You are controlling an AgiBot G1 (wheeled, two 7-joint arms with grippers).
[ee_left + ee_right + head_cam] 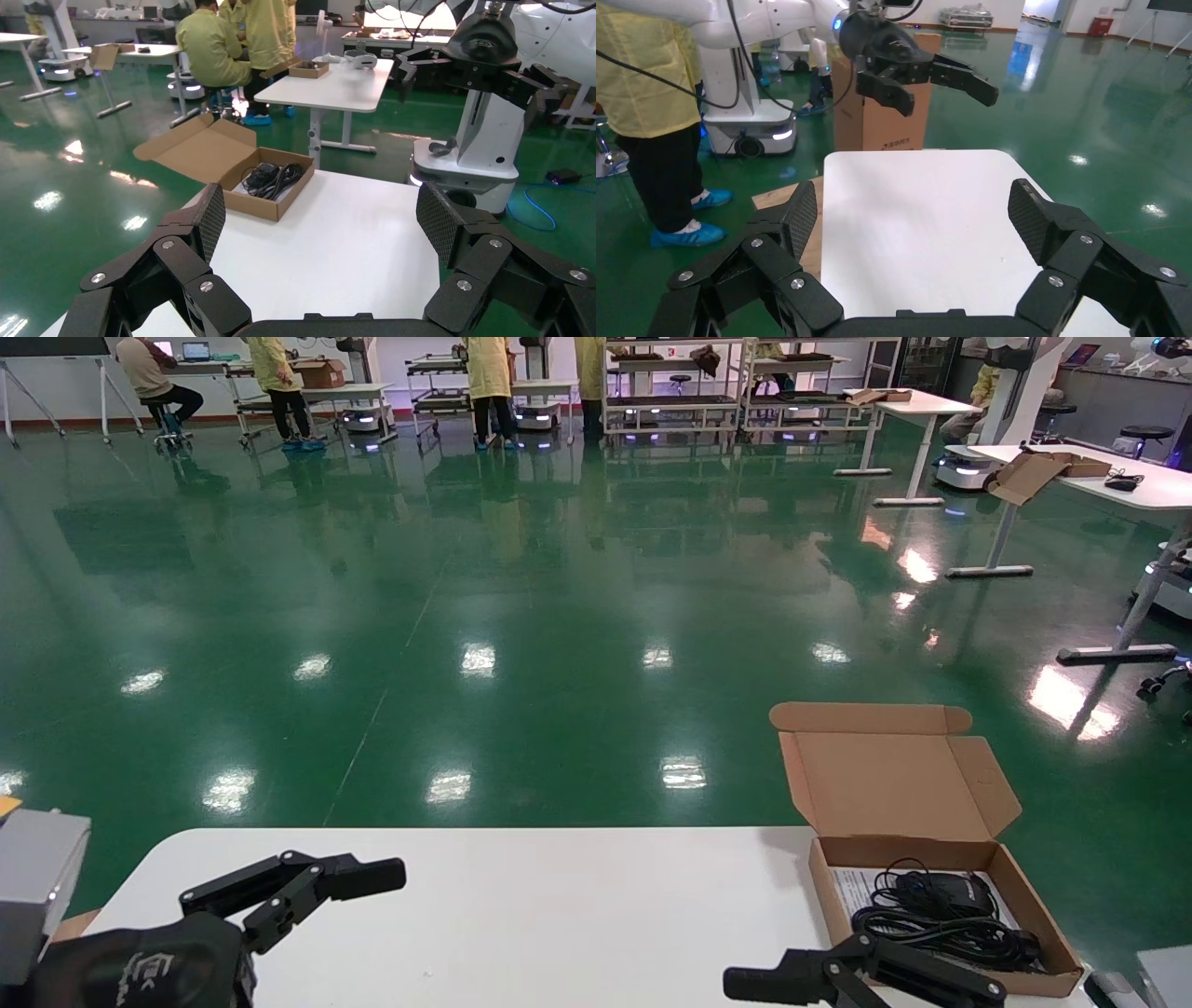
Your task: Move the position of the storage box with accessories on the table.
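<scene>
The white counter [559, 905] spans the foreground of the head view. The storage box [1052, 924] sits at its far right corner, lid flap [894, 784] thrown back past the far edge; its long axis runs from near to far, slightly angled. Inside, a black power adapter [954, 889] with coiled cable [941, 929] lies on a white printed sheet [852, 887]. The left gripper [307, 877] hovers over the near left corner, jaws spread. The right gripper [838, 980] hangs high above the counter's near right side, jaws spread, holding nothing.
</scene>
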